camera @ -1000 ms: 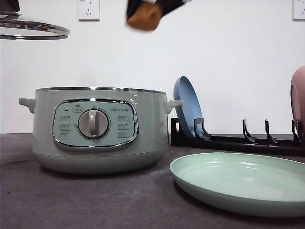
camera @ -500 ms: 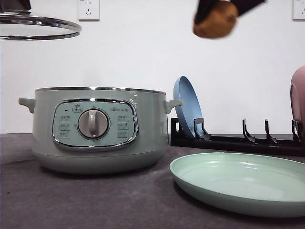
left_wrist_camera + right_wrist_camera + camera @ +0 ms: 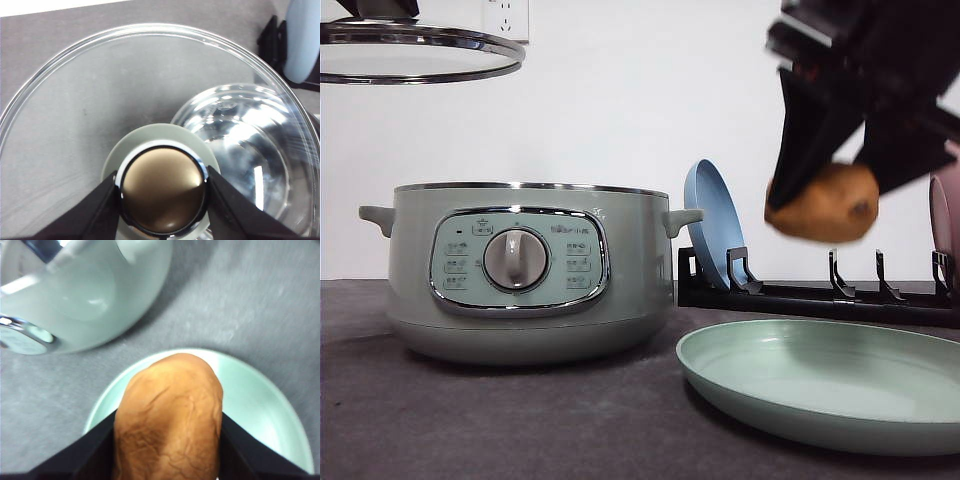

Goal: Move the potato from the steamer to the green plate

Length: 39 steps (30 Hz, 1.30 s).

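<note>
One potato (image 3: pixel 823 203), clamped in the right gripper (image 3: pixel 825 195), hangs above one green plate (image 3: pixel 820 385); left gripper (image 3: pixel 162 192) grips one lid (image 3: pixel 415 52).

One potato (image 3: pixel 823 203), one steamer (image 3: pixel 525 268), one glass lid (image 3: pixel 415 50), one green plate (image 3: pixel 825 380), one blue plate (image 3: pixel 713 222), one pink plate (image 3: pixel 946 212), one black plate rack (image 3: pixel 820 295), one wall socket (image 3: pixel 506 14), two grippers (image 3: pixel 820 190) (image 3: pixel 162 187)
</note>
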### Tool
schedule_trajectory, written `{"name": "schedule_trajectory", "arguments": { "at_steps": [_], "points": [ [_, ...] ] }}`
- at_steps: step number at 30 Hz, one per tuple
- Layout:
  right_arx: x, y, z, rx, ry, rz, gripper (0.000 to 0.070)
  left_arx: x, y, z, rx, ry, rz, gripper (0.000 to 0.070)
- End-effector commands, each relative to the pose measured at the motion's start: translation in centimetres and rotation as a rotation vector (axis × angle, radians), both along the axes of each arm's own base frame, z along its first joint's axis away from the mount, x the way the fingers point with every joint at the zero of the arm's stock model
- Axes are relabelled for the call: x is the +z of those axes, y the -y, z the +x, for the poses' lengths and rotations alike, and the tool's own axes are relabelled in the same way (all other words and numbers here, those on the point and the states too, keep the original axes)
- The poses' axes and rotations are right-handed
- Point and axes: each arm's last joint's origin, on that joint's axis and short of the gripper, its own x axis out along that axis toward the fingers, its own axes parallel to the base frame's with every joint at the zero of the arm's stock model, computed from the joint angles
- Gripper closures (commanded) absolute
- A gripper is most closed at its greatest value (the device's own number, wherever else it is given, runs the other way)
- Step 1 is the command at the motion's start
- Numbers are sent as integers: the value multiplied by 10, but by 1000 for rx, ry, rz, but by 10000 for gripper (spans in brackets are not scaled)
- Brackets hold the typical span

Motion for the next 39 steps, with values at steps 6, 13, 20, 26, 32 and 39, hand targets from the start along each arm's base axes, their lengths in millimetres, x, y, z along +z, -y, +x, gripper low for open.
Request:
{"name": "schedule_trajectory", "arguments": {
  "at_steps": [6,13,20,26,32,39],
  "points": [
    [-34,2,-6,-86,-44,29,576,14,5,-4,-24,71,-17,697],
    [-58,4,-8,-117,-92,-22,574,13,13,-6,-53,63,-17,697],
    [-72,0,-3,-113,-140,-49,499,13,27,-10,-108,61,-19,697],
    [-74,0,-2,-114,-149,-57,301,13,41,-14,-164,59,-21,697],
    [-65,1,-3,-115,-125,-39,141,12,54,-14,-214,65,-18,697],
    [-33,1,-3,-108,-71,-19,120,-6,71,4,-245,12,-3,697]
  ]
}}
